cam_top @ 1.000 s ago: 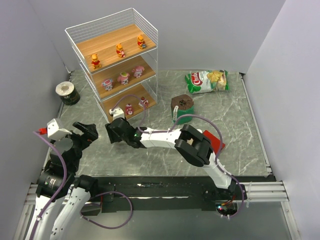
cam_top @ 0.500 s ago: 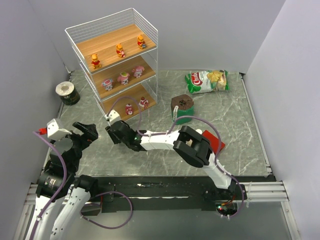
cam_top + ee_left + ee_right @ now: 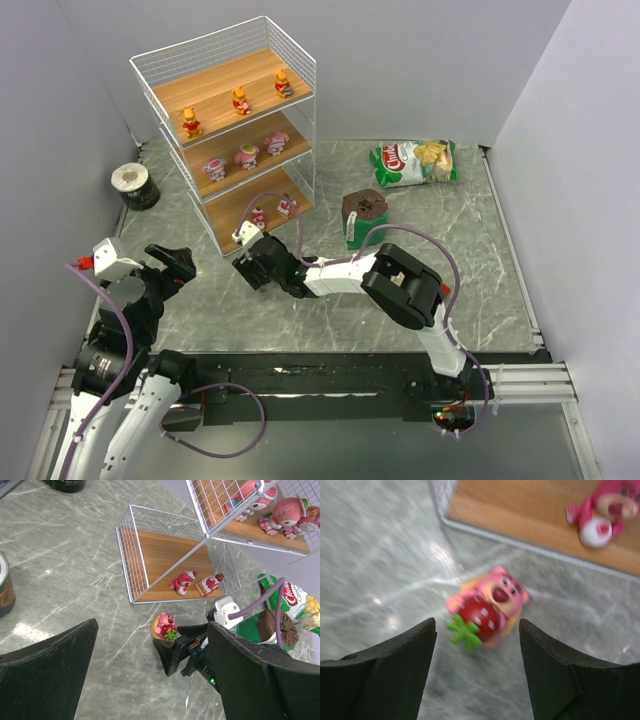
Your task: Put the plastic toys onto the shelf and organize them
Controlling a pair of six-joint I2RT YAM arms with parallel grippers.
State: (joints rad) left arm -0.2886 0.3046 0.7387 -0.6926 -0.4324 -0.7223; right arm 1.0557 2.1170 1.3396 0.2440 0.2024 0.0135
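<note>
The shelf (image 3: pixel 300 62) stands at the back left, with three orange-yellow toys (image 3: pixel 240 101) on the top tier, three pink ones (image 3: pixel 246 155) on the middle tier and two red-and-white ones (image 3: pixel 272 210) on the bottom tier. A pink bear toy holding a strawberry (image 3: pixel 487 611) lies on the table just in front of the bottom tier; it also shows in the left wrist view (image 3: pixel 164 626). My right gripper (image 3: pixel 477 625) is open, with its fingers either side of this toy and just short of it; it also shows from above (image 3: pixel 256 268). My left gripper (image 3: pixel 172 264) is open and empty, to the left.
A dark can (image 3: pixel 134 185) stands left of the shelf. A chips bag (image 3: pixel 415 160) lies at the back. A brown block on a green base (image 3: pixel 362 216) sits right of the shelf. The right arm (image 3: pixel 400 285) stretches across the table's middle.
My right gripper has moved right along the front of the shelf. The left arm has not moved.
</note>
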